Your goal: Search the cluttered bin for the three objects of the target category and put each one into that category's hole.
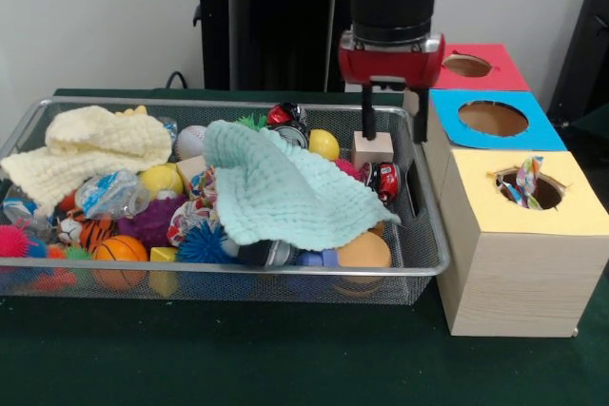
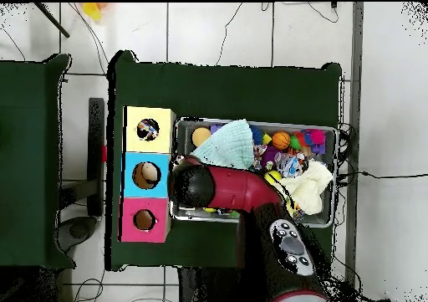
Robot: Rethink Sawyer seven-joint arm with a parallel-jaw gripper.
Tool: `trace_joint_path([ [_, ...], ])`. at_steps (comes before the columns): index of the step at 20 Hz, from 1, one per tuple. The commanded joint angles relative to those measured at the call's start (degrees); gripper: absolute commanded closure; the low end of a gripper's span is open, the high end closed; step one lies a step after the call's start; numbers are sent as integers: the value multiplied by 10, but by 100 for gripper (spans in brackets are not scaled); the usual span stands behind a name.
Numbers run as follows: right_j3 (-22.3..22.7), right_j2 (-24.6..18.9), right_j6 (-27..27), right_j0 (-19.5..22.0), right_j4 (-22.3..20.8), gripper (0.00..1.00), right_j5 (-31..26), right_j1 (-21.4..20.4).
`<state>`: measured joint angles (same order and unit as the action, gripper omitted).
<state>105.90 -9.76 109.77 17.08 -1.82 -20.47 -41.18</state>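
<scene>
The wire mesh bin [image 1: 249, 274] is full of toys. A white dotted wrapper [image 1: 189, 212] lies between a purple ball and the mint cloth [image 1: 285, 189]. A light-blue and white packet [image 1: 110, 191] lies below the cream cloth [image 1: 88, 147]. Another dotted wrapper [image 1: 526, 182] sticks out of the yellow box's hole; it also shows in the overhead view [image 2: 148, 130]. My gripper [image 1: 370, 132] hangs over the bin's far right corner, just above a wooden block [image 1: 373, 149]. It is open. In the overhead view the arm [image 2: 219, 187] hides it.
Three wooden boxes stand right of the bin: red-topped [image 1: 473, 66], blue-topped [image 1: 492, 118] and yellow-topped [image 1: 571, 199], each with a round hole. Balls, crushed drink cans [image 1: 386, 181] and spiky toys fill the bin. The mint cloth covers its middle.
</scene>
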Motion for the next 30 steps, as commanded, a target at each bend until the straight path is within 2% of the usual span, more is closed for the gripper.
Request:
trace_joint_path([
  [1,112,-78,-77,90,-47,0,-45,-92],
  [4,121,-85,-98,109,-84,0,-43,-92],
  [7,148,-80,-92,115,-148,0,11,-66],
  [9,172,-66,-69,107,-187,0,49,-57],
  [12,200,-45,-15,87,-222,0,96,-50],
  [15,202,-18,38,52,-234,0,124,-36],
  [18,192,13,80,24,-236,0,185,14],
  [21,188,4,76,50,-243,0,235,78],
  [23,188,-2,64,75,-258,0,253,102],
  [26,198,-22,36,123,-280,0,237,106],
  [30,209,-44,11,178,-295,0,199,86],
])
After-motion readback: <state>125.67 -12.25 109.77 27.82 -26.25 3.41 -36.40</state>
